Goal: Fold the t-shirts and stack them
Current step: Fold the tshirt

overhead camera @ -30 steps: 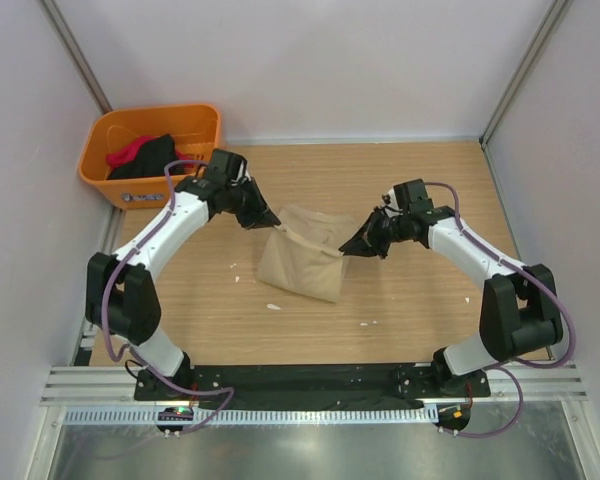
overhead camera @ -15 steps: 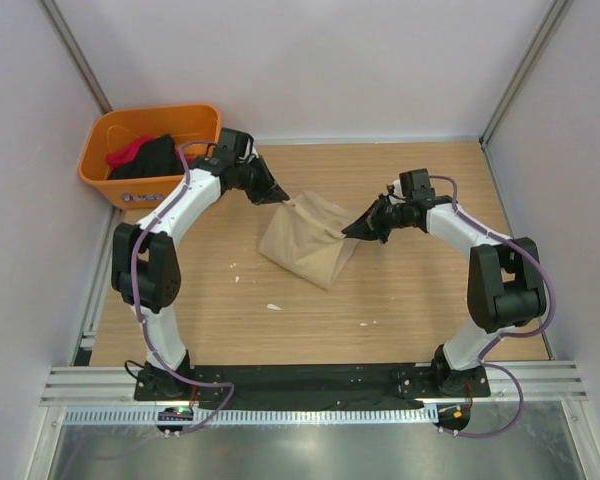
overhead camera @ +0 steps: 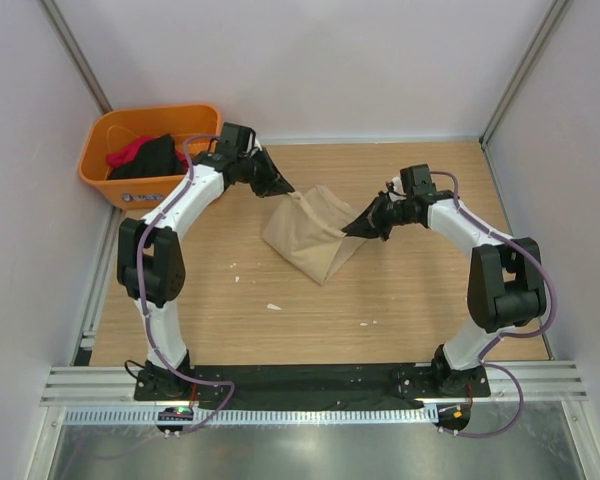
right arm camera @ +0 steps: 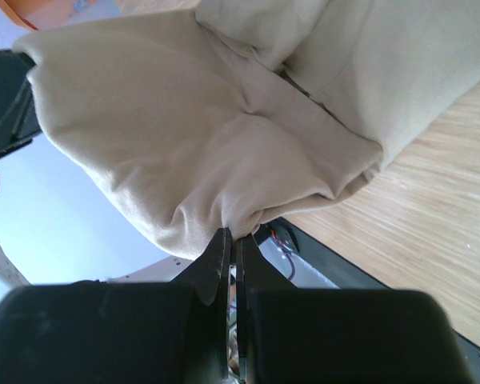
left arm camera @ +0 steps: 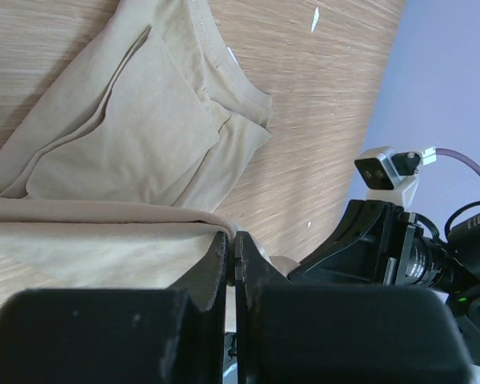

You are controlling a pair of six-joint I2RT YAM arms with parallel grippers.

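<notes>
A tan t-shirt (overhead camera: 310, 238) hangs stretched between both grippers over the middle of the table, its lower part resting on the wood. My left gripper (overhead camera: 288, 192) is shut on the shirt's far left corner; the cloth (left arm camera: 120, 136) is pinched at its fingertips (left arm camera: 221, 244). My right gripper (overhead camera: 352, 228) is shut on the right edge, with the fabric (right arm camera: 208, 136) bunched above its fingertips (right arm camera: 224, 240). A black t-shirt (overhead camera: 152, 156) and a red t-shirt (overhead camera: 128, 150) lie in the orange basket (overhead camera: 110, 185).
The orange basket stands at the far left corner by the wall. Small white scraps (overhead camera: 273, 306) lie on the wooden table (overhead camera: 420, 300). The right arm's camera (left arm camera: 388, 168) shows in the left wrist view. A black rail (overhead camera: 300, 380) runs along the near edge.
Both grippers have carried the tan shirt away from the arm bases, toward the far side. The left gripper moved up and right; the shirt now hangs more stretched and tilted.
</notes>
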